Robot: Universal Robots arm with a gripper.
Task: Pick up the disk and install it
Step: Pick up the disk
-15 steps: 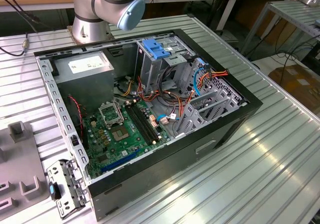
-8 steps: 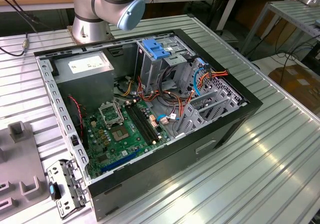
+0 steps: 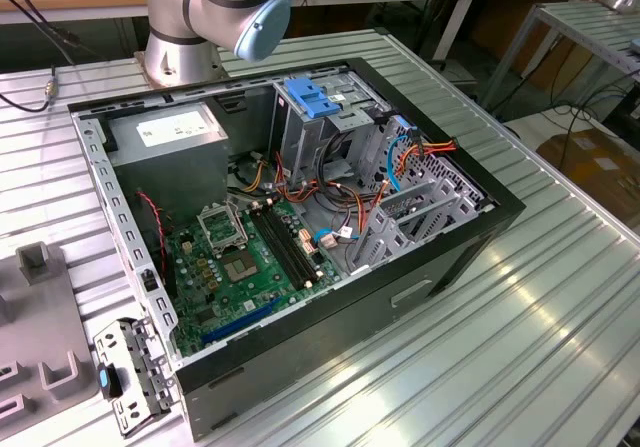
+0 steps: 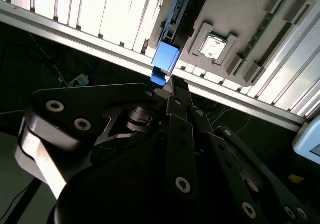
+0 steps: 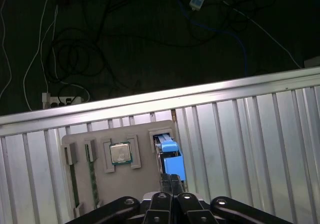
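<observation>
disk partly behind pincer, arm cropped

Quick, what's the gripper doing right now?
Gripper: shut, at the blue rail of the disk; whether it grips the disk cannot be told.

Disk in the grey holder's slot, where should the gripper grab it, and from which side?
Take the disk by its blue rail, which stands proud of the grey holder. It sits edge-on in the holder, so pinch across its thin faces, coming straight down from above.
</observation>
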